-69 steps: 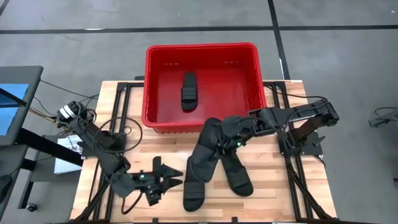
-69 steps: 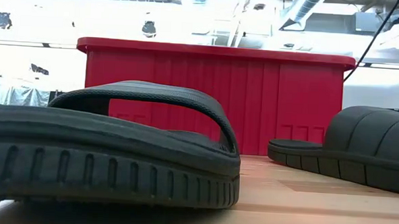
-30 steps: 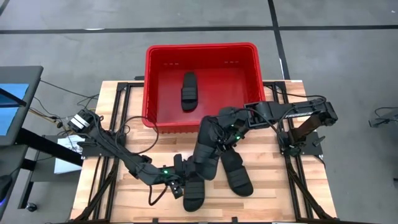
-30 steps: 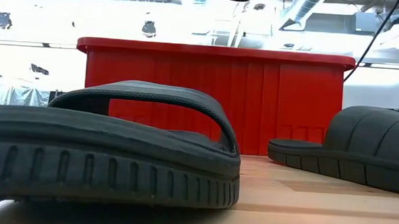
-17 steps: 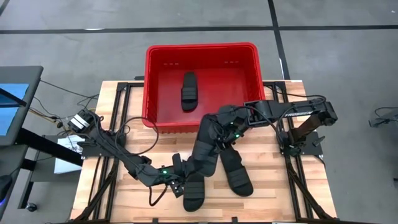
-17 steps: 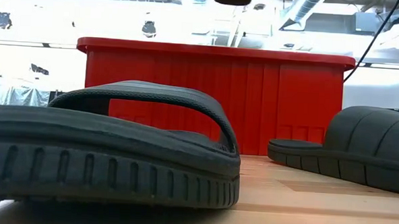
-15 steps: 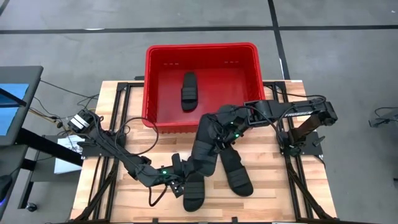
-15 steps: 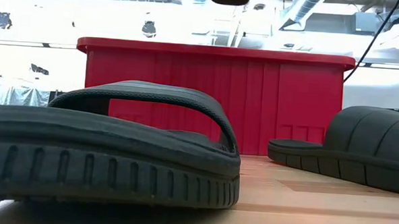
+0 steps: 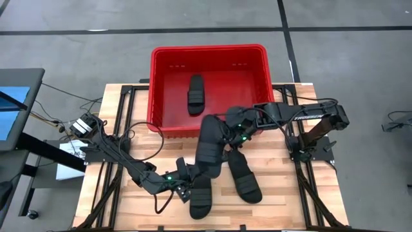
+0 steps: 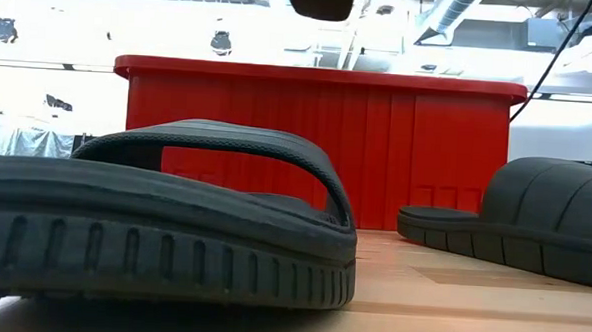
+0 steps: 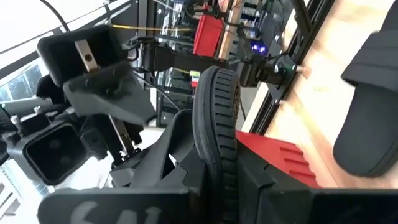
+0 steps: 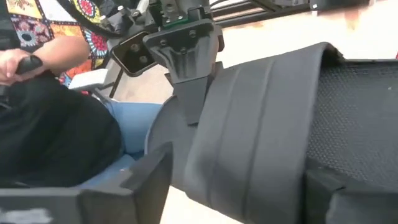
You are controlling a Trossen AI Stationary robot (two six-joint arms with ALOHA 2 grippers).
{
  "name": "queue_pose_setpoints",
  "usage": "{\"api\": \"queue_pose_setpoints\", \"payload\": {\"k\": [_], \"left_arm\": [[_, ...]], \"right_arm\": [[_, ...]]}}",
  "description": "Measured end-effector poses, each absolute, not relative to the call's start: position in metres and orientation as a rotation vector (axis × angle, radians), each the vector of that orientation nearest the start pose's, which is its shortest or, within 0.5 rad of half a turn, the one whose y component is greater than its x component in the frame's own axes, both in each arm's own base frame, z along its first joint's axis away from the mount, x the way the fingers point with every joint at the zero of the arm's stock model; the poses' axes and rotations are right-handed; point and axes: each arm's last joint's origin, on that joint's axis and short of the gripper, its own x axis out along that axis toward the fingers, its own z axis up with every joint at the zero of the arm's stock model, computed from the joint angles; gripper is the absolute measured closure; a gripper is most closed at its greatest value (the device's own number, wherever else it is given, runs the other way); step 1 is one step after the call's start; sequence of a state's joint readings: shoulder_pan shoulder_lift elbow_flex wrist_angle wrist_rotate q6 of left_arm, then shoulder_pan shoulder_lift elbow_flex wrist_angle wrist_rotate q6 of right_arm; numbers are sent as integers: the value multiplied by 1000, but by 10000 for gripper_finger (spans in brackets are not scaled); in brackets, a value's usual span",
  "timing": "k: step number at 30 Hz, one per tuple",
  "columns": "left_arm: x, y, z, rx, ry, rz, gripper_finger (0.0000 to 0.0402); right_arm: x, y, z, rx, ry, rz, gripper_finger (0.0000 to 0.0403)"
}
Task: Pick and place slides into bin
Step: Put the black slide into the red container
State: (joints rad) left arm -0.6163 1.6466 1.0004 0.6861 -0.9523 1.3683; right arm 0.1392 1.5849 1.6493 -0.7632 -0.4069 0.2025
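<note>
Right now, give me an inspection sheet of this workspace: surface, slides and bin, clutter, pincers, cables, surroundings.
surface: wooden table.
job's things: one slide in the bin; three outside it.
clutter: nothing seen.
pincers: left pincer shut on a slide's edge; right pincer open astride another's strap.
cables: loose loops near the left arm's base.
surroundings: grey floor; a seated person beyond the table.

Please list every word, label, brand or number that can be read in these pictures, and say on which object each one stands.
No text can be read with certainty.
White lettering on the right arm: too small to read.
Pale marks near the left claw: cut off, unreadable.
The slides and the red bin: no visible print.
</note>
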Motion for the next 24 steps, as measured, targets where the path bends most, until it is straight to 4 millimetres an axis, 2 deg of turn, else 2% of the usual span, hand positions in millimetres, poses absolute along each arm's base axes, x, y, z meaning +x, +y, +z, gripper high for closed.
{"api": "queue_pose_setpoints", "payload": {"k": [5,13,16,19,24], "left_arm": [[303,-185,274,1328,225,327,374],[287,-170,296,1267,291,408,374],[280,-160,307,1270,329,432,374],[268,-145,322,1218,300,383,374],[248,-110,345,1128,281,308,374]], "right_arm": [[317,44,393,282,753,428,130],[280,27,422,262,670,308,127],[265,23,426,260,695,169,127],[253,20,426,260,736,56,127],[246,30,420,259,815,-4,127]]}}
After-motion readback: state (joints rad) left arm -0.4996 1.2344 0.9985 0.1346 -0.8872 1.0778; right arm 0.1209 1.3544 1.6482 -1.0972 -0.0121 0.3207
